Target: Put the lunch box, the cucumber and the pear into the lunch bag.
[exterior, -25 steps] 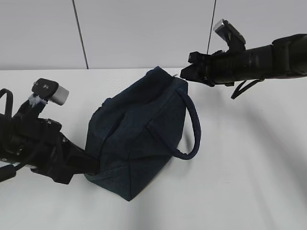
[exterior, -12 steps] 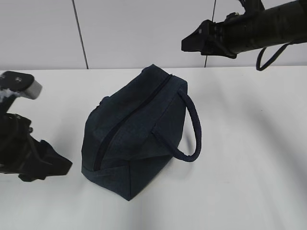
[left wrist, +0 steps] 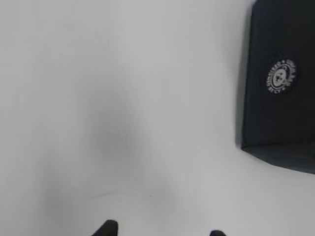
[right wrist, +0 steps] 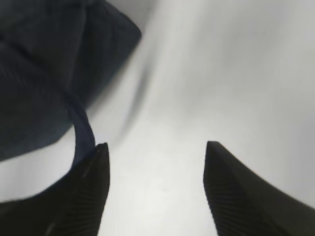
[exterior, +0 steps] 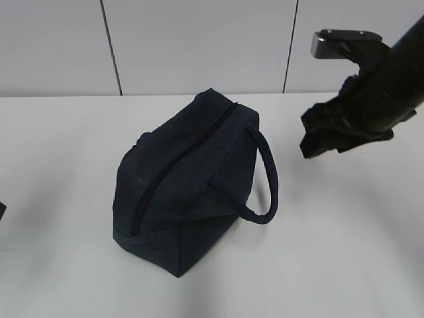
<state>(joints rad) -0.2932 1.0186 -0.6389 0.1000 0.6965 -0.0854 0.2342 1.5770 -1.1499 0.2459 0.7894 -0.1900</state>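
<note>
**Zipped lunch bag alone on a white table, both grippers empty**

A dark navy lunch bag (exterior: 185,182) sits near the middle of a white table (exterior: 344,252), seen from a slanted exterior view. The bag lies at an angle, one corner pointing toward the camera. Its top zipper (exterior: 175,169) runs from the far end to the near end and looks closed. A padded loop handle (exterior: 265,179) hangs off the bag's right side and rests toward the tabletop. A pale panelled wall (exterior: 199,46) stands behind the table.

The right gripper (exterior: 317,136) hovers above the table to the right of the bag, clear of the handle. In the right wrist view its 2 dark ribbed fingers (right wrist: 81,196) stand well apart with only bare table between them; the bag's fabric and handle fill the upper left of that view.

The left gripper (left wrist: 160,231) shows only as 2 fingertips at the bottom edge of the left wrist view, set apart, nothing between them. The bag's end panel, bearing a round white logo (left wrist: 279,77), sits at the upper right there.
</note>
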